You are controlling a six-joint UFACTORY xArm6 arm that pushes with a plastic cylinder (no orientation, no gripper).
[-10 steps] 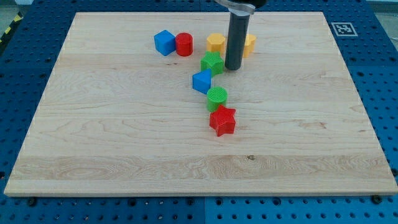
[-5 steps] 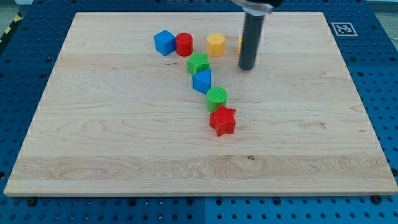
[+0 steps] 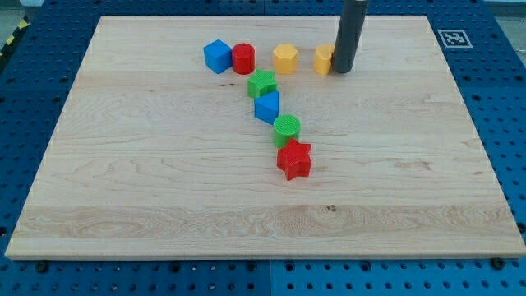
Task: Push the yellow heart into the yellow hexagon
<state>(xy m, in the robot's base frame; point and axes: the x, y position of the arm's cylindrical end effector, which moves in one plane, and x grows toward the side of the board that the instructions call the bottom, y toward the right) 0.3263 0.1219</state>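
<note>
The yellow hexagon (image 3: 285, 59) sits near the view's top, right of centre-left. The yellow heart (image 3: 324, 59) lies a short gap to its right, partly hidden by my rod. My tip (image 3: 343, 71) rests on the board against the heart's right side. The heart and the hexagon are apart.
A blue cube (image 3: 218, 56) and a red cylinder (image 3: 243, 59) stand left of the hexagon. A green star (image 3: 261, 84), a blue block (image 3: 267, 108), a green cylinder (image 3: 287, 129) and a red star (image 3: 294, 159) run down the middle. The wooden board (image 3: 123, 197) lies on a blue perforated table.
My tip moved right and up, from left of the heart and beside the green star to the heart's right side. The green star shifted left. The heart is now mostly uncovered.
</note>
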